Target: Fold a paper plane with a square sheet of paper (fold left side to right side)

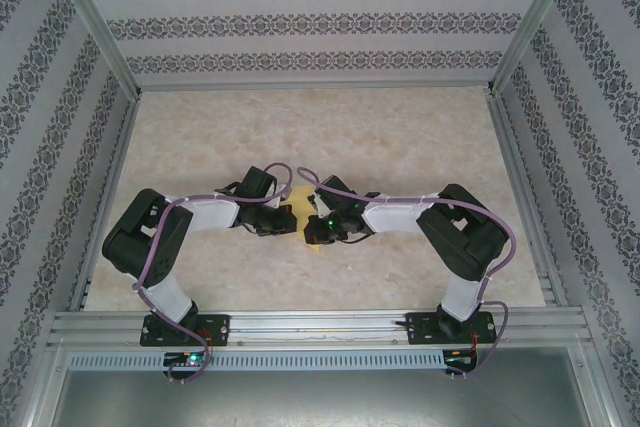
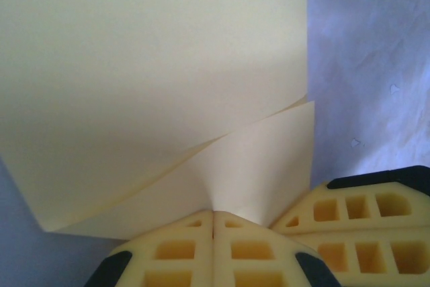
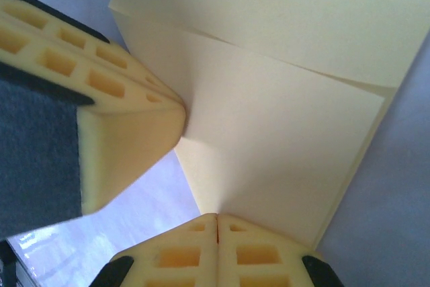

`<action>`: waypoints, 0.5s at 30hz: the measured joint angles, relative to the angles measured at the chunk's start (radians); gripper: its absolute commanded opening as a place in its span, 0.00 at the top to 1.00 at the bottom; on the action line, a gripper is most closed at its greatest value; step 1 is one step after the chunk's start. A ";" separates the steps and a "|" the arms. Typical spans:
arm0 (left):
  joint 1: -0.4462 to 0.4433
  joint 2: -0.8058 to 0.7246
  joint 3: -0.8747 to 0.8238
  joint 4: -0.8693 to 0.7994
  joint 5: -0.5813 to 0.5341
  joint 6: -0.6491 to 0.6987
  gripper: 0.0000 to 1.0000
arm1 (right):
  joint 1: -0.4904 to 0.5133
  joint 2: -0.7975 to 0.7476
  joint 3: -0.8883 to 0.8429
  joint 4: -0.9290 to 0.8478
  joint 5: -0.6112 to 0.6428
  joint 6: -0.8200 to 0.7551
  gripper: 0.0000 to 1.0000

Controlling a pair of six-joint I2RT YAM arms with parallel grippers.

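The square sheet of paper (image 1: 320,239) is pale yellow and lies on the table between the two arms at mid-table. In the left wrist view the paper (image 2: 148,65) shows two layers, an upper flap lying over a lower one. My left gripper (image 2: 213,214) is shut on the paper's near edge, with the right gripper's fingers (image 2: 363,213) close beside it. In the right wrist view my right gripper (image 3: 217,216) is shut on the paper (image 3: 282,119), and the left gripper's fingers (image 3: 127,119) pinch it at the left. From above, the left gripper (image 1: 297,219) and right gripper (image 1: 318,222) almost touch.
The marbled beige tabletop (image 1: 400,137) stretches behind and to both sides of the arms. Patterned walls and aluminium posts (image 1: 515,47) enclose it. A metal rail (image 1: 320,325) carrying both arm bases runs along the near edge.
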 measured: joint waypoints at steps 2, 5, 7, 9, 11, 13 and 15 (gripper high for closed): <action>0.013 -0.002 -0.002 0.000 -0.001 0.005 0.98 | 0.000 -0.002 -0.003 0.004 0.000 0.000 1.00; 0.033 -0.006 -0.005 0.000 -0.001 0.014 0.98 | 0.000 -0.002 -0.006 0.010 0.000 0.000 1.00; 0.045 -0.008 -0.008 0.000 -0.002 0.022 0.98 | 0.000 -0.003 -0.007 0.011 0.000 0.000 1.00; 0.053 -0.009 -0.009 0.000 -0.001 0.027 0.98 | 0.000 -0.004 -0.008 0.011 0.000 0.000 1.00; 0.060 -0.009 -0.009 0.000 0.000 0.031 0.98 | 0.000 -0.004 -0.008 0.011 0.000 0.000 1.00; 0.069 -0.009 -0.009 0.000 0.000 0.034 0.98 | 0.000 -0.005 -0.010 0.014 0.000 0.000 1.00; 0.077 -0.009 -0.009 0.000 0.001 0.039 0.98 | 0.000 -0.009 -0.014 0.014 0.002 0.000 1.00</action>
